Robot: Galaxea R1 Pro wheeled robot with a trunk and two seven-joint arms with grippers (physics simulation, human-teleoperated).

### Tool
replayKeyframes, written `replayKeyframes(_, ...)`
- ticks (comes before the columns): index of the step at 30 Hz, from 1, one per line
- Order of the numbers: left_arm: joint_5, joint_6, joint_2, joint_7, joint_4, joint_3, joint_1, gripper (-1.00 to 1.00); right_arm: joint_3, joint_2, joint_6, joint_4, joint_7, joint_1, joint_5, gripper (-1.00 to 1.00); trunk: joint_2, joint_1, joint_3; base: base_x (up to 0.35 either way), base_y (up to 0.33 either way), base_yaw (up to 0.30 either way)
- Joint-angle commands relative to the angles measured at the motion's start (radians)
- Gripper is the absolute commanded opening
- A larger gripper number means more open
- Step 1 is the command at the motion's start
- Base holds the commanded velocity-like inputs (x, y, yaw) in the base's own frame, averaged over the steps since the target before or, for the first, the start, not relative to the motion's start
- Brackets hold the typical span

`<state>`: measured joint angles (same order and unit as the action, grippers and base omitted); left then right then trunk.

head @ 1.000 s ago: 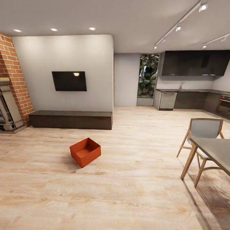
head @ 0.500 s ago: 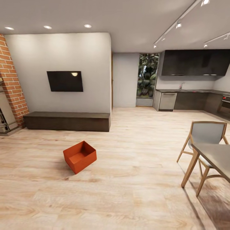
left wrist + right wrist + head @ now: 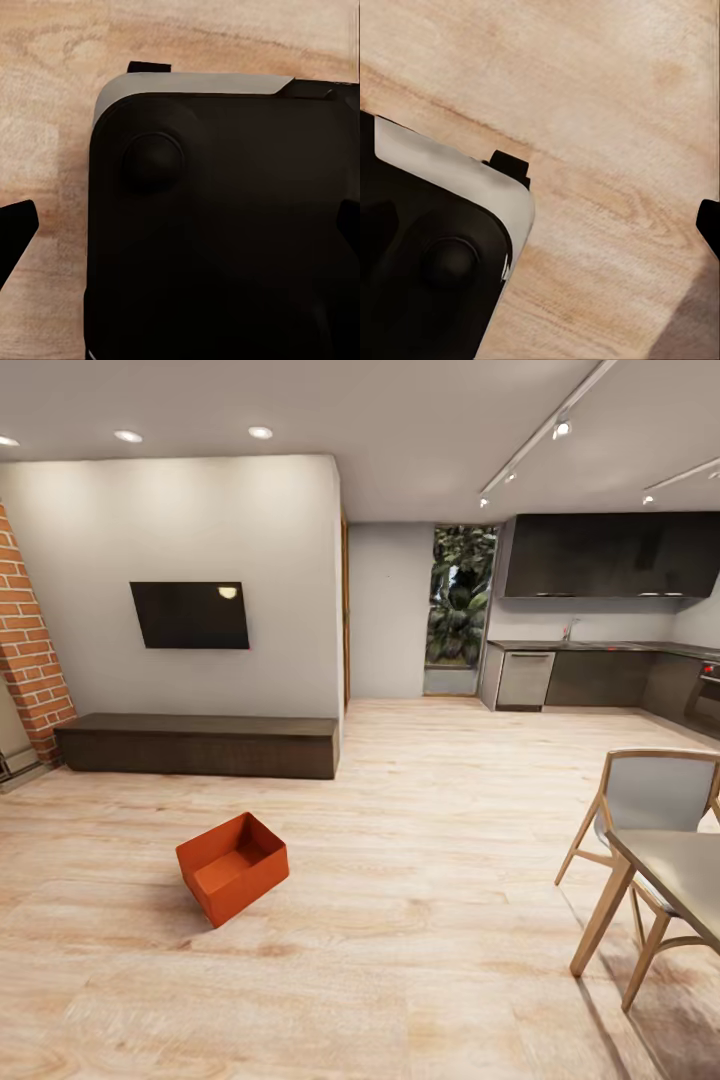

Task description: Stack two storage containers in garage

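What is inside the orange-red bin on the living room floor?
The storage container looks empty: bare inner walls and part of its bottom show in the head view. Its near walls hide the rest of the bottom, so nothing can be ruled out there.

The robot's base [image 3: 225,247] is a glossy black shell with rounded corners, topped by a light grey rim [image 3: 195,82]. A round black knob [image 3: 152,161] bulges from it near 1 corner. In the right wrist view the same black base [image 3: 427,270] shows a white-grey edge band and a small black tab beside that rim.
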<state>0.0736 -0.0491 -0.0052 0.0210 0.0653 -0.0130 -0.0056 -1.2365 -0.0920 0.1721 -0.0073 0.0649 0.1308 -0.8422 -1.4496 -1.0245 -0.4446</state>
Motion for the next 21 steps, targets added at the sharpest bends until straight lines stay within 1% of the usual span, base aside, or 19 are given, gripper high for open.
replayKeyframes(1,0.008,-0.003,0.0,0.002,-0.001,-0.001,-0.001,1.0,-0.006,0.0,0.002,0.0,0.004,0.001,-0.011,1.0,0.0,-0.001,-0.001,0.303,-0.153,0.033)
replayKeyframes(6,0.008,-0.003,0.0,0.002,-0.001,-0.001,-0.001,1.0,-0.005,0.001,0.003,0.0,0.004,0.0,-0.011,1.0,0.0,-0.001,-0.001,0.303,-0.151,0.207)
replayKeyframes(21,0.008,-0.003,0.001,0.002,-0.001,-0.001,-0.001,1.0,-0.005,0.001,0.004,0.0,0.004,0.001,-0.012,1.0,0.0,-0.001,-0.001,0.303,-0.14,0.27)
